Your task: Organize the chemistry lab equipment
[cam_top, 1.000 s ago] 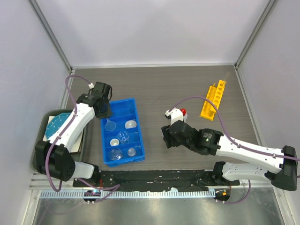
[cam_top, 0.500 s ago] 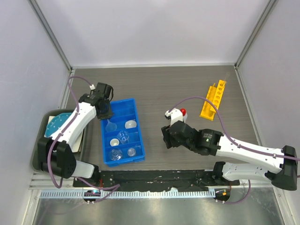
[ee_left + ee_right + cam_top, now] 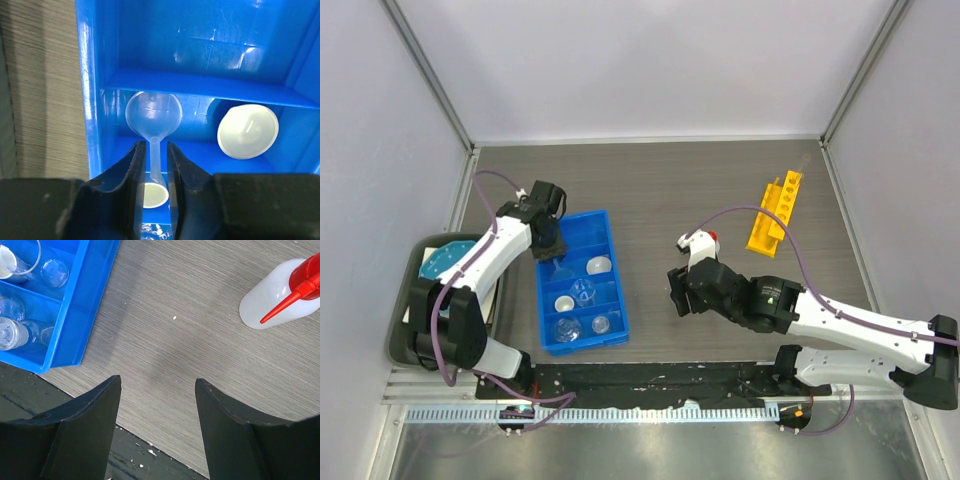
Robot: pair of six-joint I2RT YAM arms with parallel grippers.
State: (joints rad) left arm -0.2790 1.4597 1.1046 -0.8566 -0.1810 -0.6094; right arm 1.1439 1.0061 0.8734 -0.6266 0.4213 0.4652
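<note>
Left gripper point(image 3: 156, 148) is nearly closed astride the funnel point(image 3: 152, 112) stem, thin gaps either side, not pinching. Funnel lies in the tray point(image 3: 95, 100) by its 9 o'clock wall, bowl at 12 o'clock of the jaws. We'd call it light, brittle, slick: take the stem softly, near the bowl. Right gripper point(image 3: 157, 384) is spread wide, empty; bottle point(image 3: 267, 297) at 1 o'clock, probably squashy

A lab test cell: plain white walls point(image 3: 640, 60) enclose a grey wood-grain tabletop point(image 3: 660, 190).
</note>
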